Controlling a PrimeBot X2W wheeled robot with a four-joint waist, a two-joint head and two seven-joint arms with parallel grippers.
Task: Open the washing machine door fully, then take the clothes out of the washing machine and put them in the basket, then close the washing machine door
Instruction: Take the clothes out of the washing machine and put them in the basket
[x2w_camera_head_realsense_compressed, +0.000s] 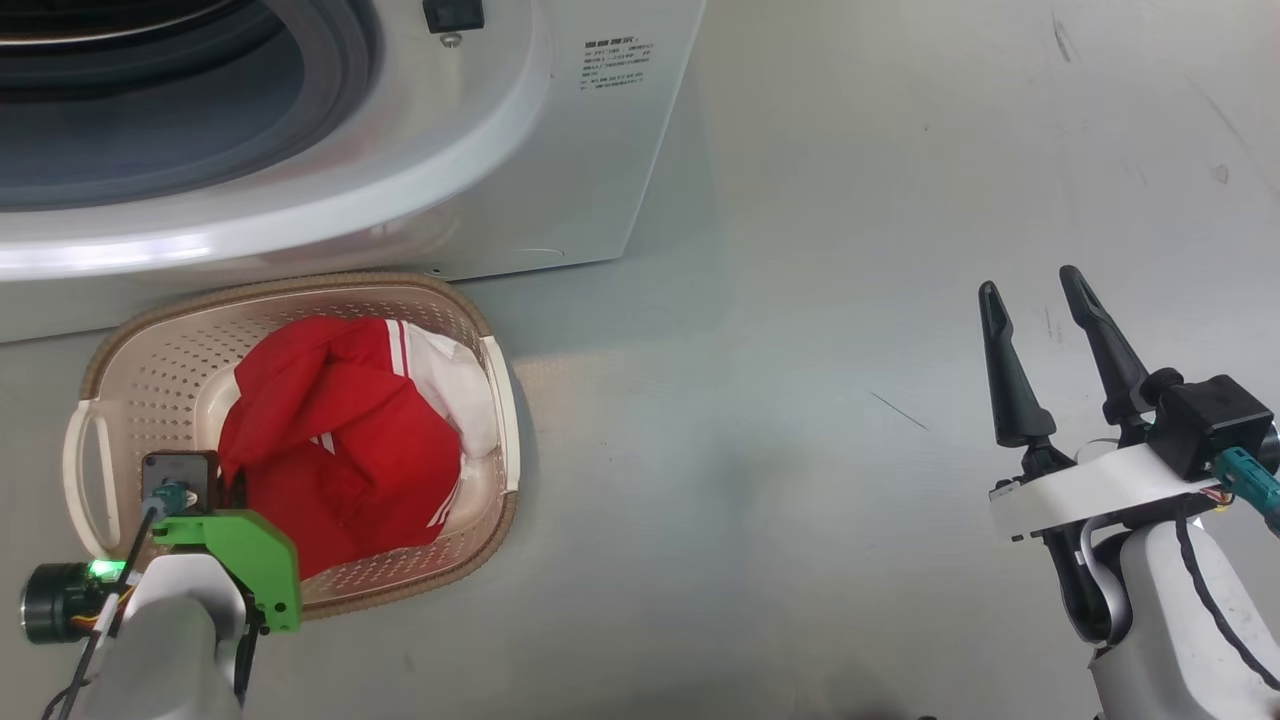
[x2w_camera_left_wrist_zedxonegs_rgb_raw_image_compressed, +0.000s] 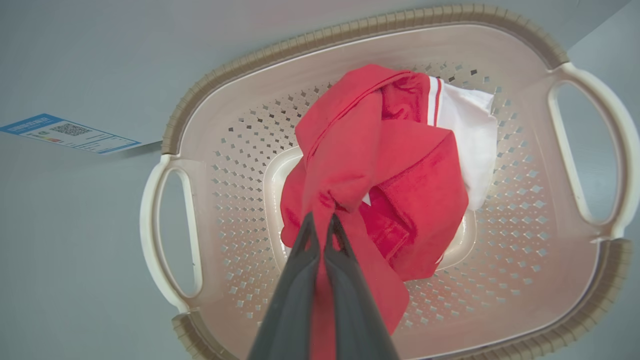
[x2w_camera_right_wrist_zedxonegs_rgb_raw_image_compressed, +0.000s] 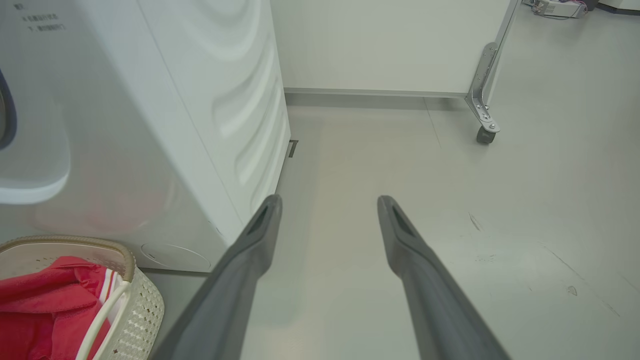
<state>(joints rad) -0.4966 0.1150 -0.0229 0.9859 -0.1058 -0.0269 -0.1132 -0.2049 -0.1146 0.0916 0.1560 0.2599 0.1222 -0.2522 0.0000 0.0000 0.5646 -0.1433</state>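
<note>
Dropping the clothes into the basket is the step you look to be on. Your left claw (x2w_camera_left_wrist_zedxonegs_rgb_raw_image_compressed: 321, 217) is squeezed tight on a fold of the red clothes (x2w_camera_left_wrist_zedxonegs_rgb_raw_image_compressed: 390, 165), right over the middle of the basket (x2w_camera_left_wrist_zedxonegs_rgb_raw_image_compressed: 525, 210). The rest of the red heap lies on the basket's bottom. A white cloth piece (x2w_camera_left_wrist_zedxonegs_rgb_raw_image_compressed: 470, 135) is tucked under it, on the side by one handle. Nothing else is in the basket. The basket stands on the floor (x2w_camera_head_realsense_compressed: 800, 450), right up against the front of the washing machine (x2w_camera_head_realsense_compressed: 560, 170), under its round hole (x2w_camera_head_realsense_compressed: 150, 100).

Your right claw (x2w_camera_head_realsense_compressed: 1029, 282) hangs over the floor, well away from the basket. Its two fingers are apart, with nothing between them.

The round hole is uncovered, so the door seems to be open, and that part looks done. The hole is dark inside, so you cannot tell if more clothes wait in there. What is left, I think, is to let go of the red fold, check inside the hole, then swing the door closed.
</note>
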